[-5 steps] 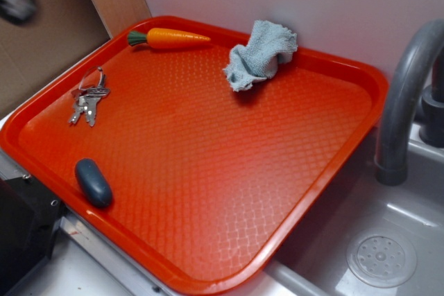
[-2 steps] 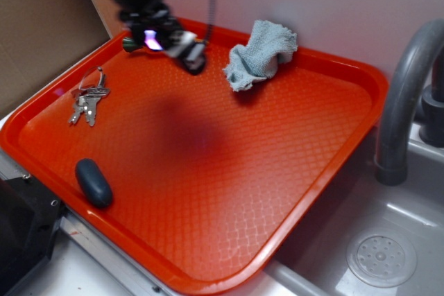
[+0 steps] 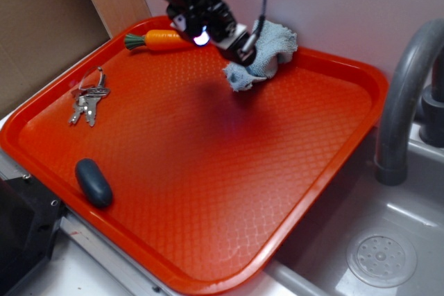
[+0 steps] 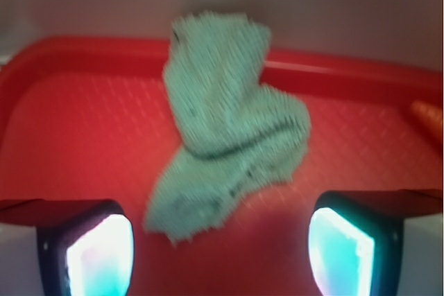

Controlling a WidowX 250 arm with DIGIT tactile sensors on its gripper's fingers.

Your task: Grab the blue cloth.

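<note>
- The blue cloth (image 4: pixel 232 126) looks light, soft and floppy, likely to sag and fold when lifted; the thick bunched middle seems the surest place to pinch.
- It is pale grey-blue terry, crumpled, one end draped over the far rim of the red tray (image 3: pixel 208 171).
- The gripper (image 4: pixel 222 244) hovers before it, jaws spread wide, holding nothing.

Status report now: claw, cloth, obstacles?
Claw open, above the tray. Pale grey-blue terry cloth crumpled ahead of fingers, ungrasped. Nothing in the way.
</note>
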